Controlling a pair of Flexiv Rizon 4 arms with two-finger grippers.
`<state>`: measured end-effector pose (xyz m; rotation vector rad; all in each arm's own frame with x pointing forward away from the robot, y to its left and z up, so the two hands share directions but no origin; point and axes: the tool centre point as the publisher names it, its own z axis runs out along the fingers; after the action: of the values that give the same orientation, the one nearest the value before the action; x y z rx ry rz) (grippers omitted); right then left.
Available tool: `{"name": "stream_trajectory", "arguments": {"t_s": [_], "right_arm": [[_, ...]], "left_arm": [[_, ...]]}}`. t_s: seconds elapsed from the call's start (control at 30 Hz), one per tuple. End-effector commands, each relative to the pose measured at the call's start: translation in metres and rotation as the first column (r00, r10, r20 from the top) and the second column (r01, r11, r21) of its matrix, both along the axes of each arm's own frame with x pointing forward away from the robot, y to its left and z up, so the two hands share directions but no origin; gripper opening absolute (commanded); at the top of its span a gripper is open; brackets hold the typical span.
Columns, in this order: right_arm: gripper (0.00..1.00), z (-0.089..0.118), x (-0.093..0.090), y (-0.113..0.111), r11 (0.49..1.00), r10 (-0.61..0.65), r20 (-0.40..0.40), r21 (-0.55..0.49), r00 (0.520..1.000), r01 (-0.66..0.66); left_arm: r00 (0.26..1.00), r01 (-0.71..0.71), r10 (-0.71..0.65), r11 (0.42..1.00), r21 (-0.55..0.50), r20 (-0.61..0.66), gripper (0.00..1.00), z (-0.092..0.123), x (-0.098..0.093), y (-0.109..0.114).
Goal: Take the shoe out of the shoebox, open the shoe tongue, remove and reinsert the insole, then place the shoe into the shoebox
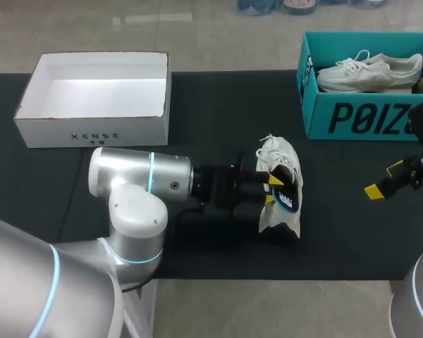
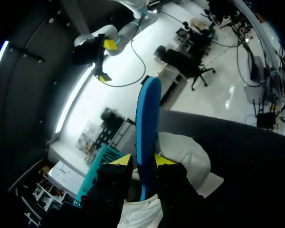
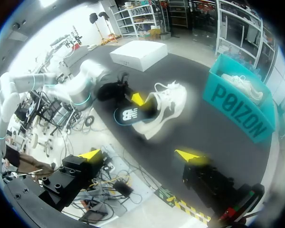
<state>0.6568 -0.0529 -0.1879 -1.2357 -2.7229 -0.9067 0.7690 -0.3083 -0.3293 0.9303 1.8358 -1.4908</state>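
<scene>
A white lace-up sneaker [image 1: 287, 156] is lying on the black matted surface [image 1: 338, 239] near the middle, outside both boxes, with its laces turned toward the far side.

A dark insole with a bright blue rim [image 2: 148, 123] is being gripped by the left jaws. Both yellow fingertips [image 2: 121, 160] are being pressed against it from opposite sides. In the left wrist view the insole is being held edge-on, rising ahead of the jaws, with the white sneaker just beneath. Whether its lower end is inside the sneaker's opening cannot be told.

The left arm [image 1: 137, 179] is being extended from the near left across to the sneaker's left side.

The right jaws are being kept released, their yellow fingertips [image 3: 91, 154] spread wide with nothing between them. They are hovering over the right part of the surface, well apart from the sneaker and nearer than the teal box.

An open teal cardboard shoebox [image 1: 352, 116] is standing at the far right, and a second white sneaker [image 1: 370, 70] is lying inside it.

An open white cardboard box [image 1: 92, 127] is standing at the far left, well apart from the sneaker on the surface.
</scene>
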Motion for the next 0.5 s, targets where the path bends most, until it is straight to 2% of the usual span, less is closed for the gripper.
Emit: {"name": "stream_trajectory", "arguments": {"t_s": [0.03,0.07,0.5], "right_arm": [[1.0,-0.001,-0.002,0.0,1.0,-0.002,0.003,-0.001,1.0,0.002],[1.0,-0.001,-0.002,0.0,1.0,-0.002,0.003,-0.001,1.0,0.002],[1.0,-0.001,-0.002,0.0,1.0,-0.002,0.003,-0.001,1.0,0.002]], "left_arm": [[1.0,0.023,-0.023,0.999,0.035,0.0,0.16,0.005,0.011,-0.011],[1.0,0.024,-0.024,0.999,0.039,0.001,0.0,0.005,0.011,-0.011],[0.999,0.039,-0.04,0.997,0.065,0.005,0.0,-0.007,0.008,-0.012]]}}
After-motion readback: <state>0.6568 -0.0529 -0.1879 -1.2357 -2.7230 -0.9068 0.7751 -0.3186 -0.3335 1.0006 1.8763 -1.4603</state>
